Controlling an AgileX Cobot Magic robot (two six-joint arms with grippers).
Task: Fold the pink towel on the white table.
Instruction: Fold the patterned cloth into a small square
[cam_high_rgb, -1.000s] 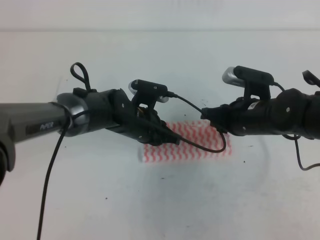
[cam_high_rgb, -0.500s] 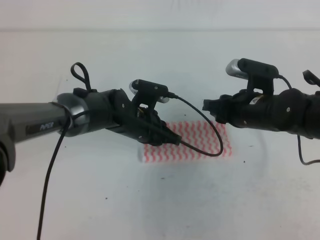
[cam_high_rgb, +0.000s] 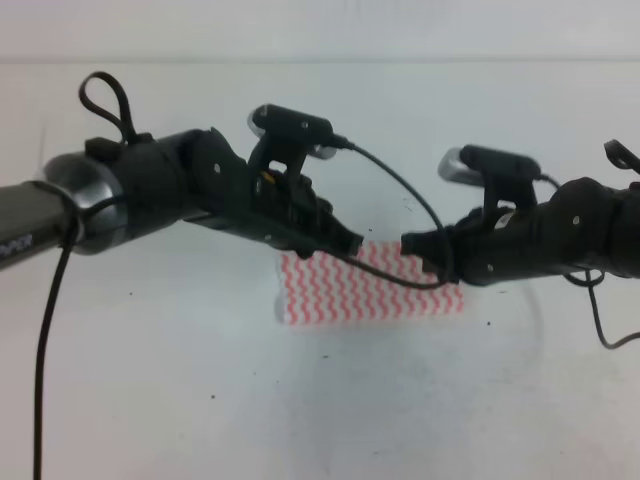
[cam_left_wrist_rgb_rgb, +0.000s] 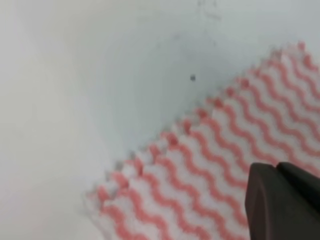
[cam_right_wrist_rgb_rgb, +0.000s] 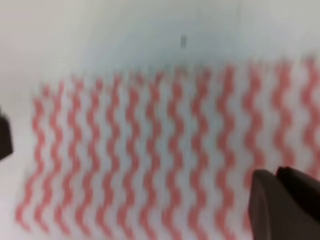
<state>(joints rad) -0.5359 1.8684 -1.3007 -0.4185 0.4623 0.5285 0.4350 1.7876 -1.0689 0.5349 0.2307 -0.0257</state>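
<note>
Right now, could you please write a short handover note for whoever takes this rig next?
Left tool: above the towel's far left part; open or shut can't be told.
Right tool: above its far right part; same.
Pink towel: lies flat on the white table as a wide strip; neither tool visibly holds it.
Done: it looks folded at least once.
Left: any further fold.

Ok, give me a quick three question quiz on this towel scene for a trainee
1. True or false: the pink towel lies flat on the white table.
2. Which colour are its wavy stripes: A blue, B pink-red, C green?
3. In the high view, which gripper is over the towel's right end?

Key: 1 true. 2 B. 3 the right gripper; the left gripper is over its far edge, nearer the middle.
</note>
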